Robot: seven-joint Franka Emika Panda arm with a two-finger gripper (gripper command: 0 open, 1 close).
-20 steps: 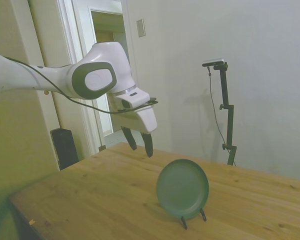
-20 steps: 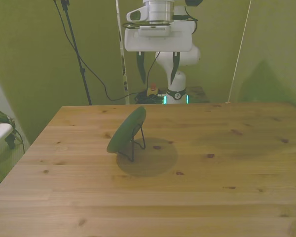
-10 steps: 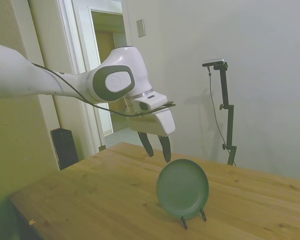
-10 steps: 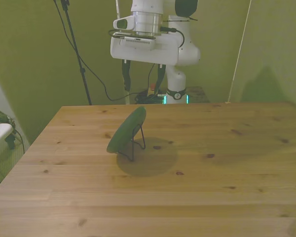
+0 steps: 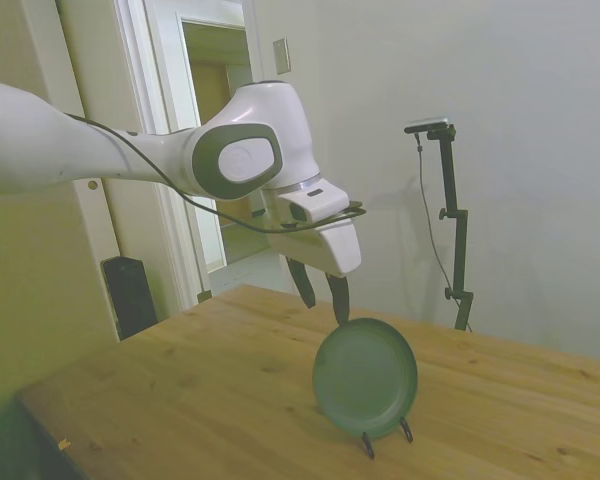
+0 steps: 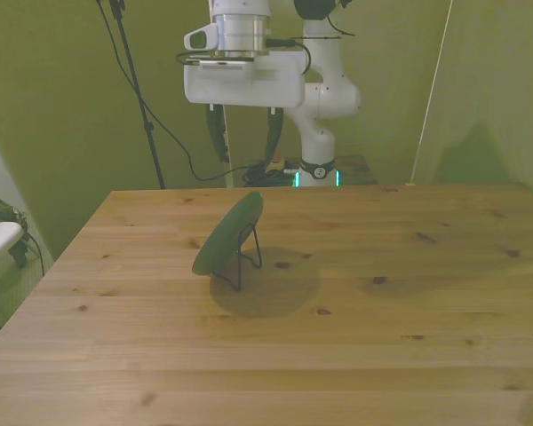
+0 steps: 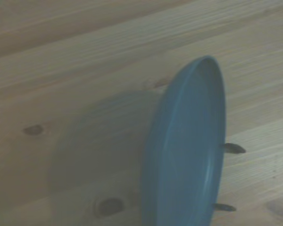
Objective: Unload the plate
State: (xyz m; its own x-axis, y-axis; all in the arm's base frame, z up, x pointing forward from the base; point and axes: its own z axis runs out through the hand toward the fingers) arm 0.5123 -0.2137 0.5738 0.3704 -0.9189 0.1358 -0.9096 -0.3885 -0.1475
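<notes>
Since the earlier frames the white arm has swung its pincer across from the doorway side toward the round, dull dark-green dinner plate, and in the side view the dark fingers now hang just above the plate's upper rim, at about its eleven o'clock, where a second ago they stood well off to that side; the plate and its stand have not shifted. In the front view the pincer has moved toward the front view's left and sits at twelve o'clock from the plate, above and behind it. The two fingers are spread wide apart, with clear air between them, and they grip nothing; whether either tip already touches the rim cannot be told from the side view. The plate stands nearly upright, tilted back, on a thin black wire stand whose two small feet show under the plate's lower edge. Plate and stand rest on the pale wooden plank desk, a little toward the front view's left of its middle, with a round shadow on the boards beside them. The wrist view shows the plate edge-on from close by, out of focus, with two prongs of the stand poking past its rim.
</notes>
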